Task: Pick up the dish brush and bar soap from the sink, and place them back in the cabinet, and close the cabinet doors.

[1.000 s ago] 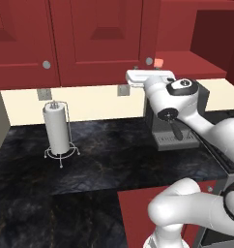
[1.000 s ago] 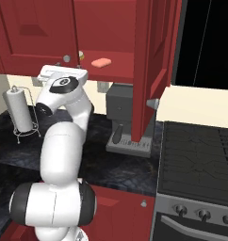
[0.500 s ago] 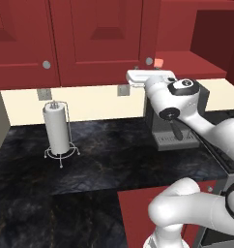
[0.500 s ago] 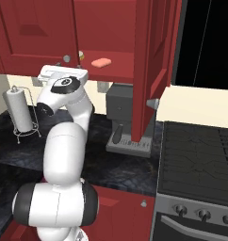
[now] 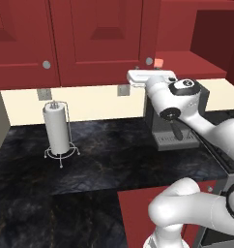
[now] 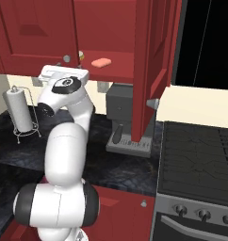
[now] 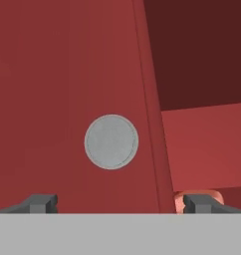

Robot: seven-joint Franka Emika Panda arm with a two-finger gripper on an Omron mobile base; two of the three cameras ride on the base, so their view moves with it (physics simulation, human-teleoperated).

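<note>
The two dark fingers point(image 7: 120, 203) stand spread wide, grasping nothing, facing a smooth dark red raised-panel cabinet door point(image 7: 67, 89) with its flat round silver knob point(image 7: 111, 142) just above them. Beside the right finger, the salmon-orange rounded bar soap point(image 6: 101, 62) lies on the red cabinet shelf point(image 6: 117, 66).

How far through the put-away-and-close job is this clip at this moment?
Done: the bar soap lies on the cabinet shelf. The dish brush's place can't be told.
In hand: the open, empty gripper faces the left door's knob; that door looks shut or nearly so.
Left: the right door stands open.
</note>
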